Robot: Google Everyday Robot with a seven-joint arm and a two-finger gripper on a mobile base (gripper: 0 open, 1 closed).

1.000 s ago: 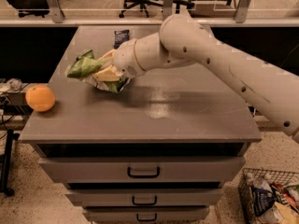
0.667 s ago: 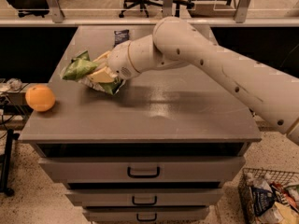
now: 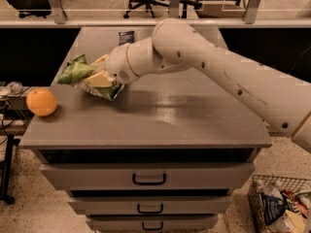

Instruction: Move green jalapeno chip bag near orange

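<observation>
The gripper (image 3: 95, 77) is starting to open on the green jalapeno chip bag (image 3: 75, 72), its pale fingers (image 3: 100, 80) still in the crumpled foil at the bag's right end, so that the green end juts out leftward past them. Compared with a second ago the bag has travelled left across the cabinet (image 3: 184, 115) top, and the arm (image 3: 218, 67) has swung with it; the orange (image 3: 42, 102) has not shifted from the front-left corner. That narrows the gap, but the bag hangs behind and to the right of the fruit, near it and not yet beside it (whether its lower corner brushes the top cannot be told). The carry looks well along, with the release begun but not yet finished. By count: one chip bag, one orange, one small dark packet (image 3: 126, 37) lying at the far edge well apart from both, three drawers (image 3: 148, 176) stacked in the cabinet's front, and one wire basket (image 3: 279, 208) on the floor at the lower right.
</observation>
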